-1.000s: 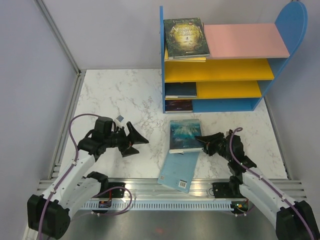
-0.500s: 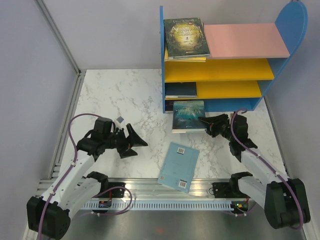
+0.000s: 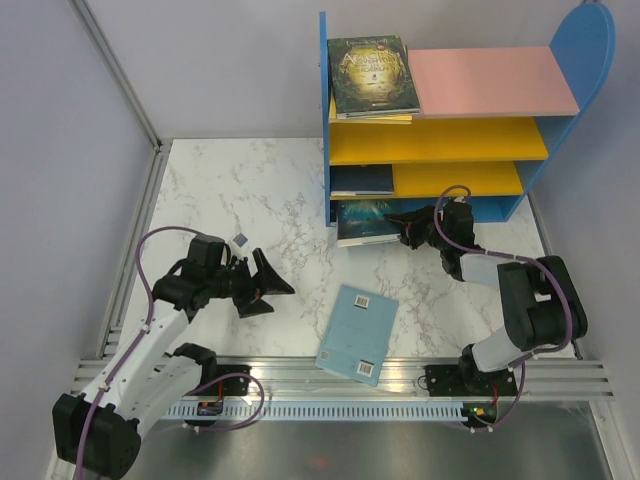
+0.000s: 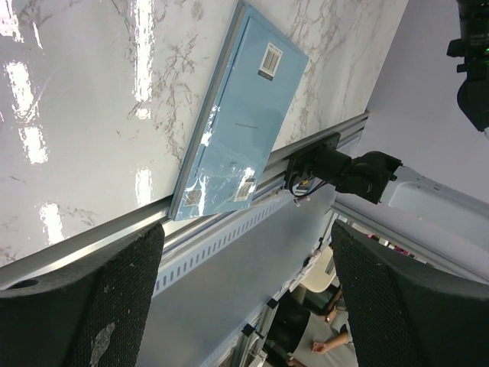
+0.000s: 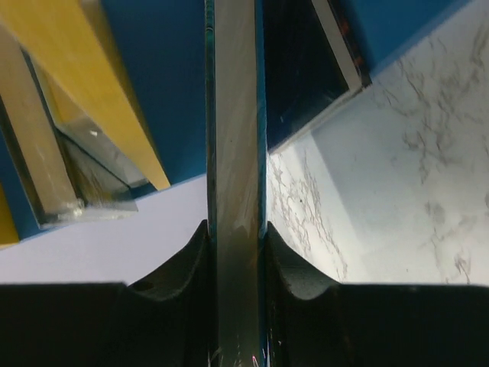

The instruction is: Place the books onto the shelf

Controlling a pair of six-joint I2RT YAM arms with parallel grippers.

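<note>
right pincer clamps a thick, glossy teal book, seemingly hardcover.

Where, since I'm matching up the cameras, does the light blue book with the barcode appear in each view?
Top external: the light blue book lies barcode up at the table's near edge, one corner over the rail.
Left wrist: upper centre, lying diagonally, its end on the rail.
Right wrist: not in it.
Shared landmark: the white marble tabletop.
</note>
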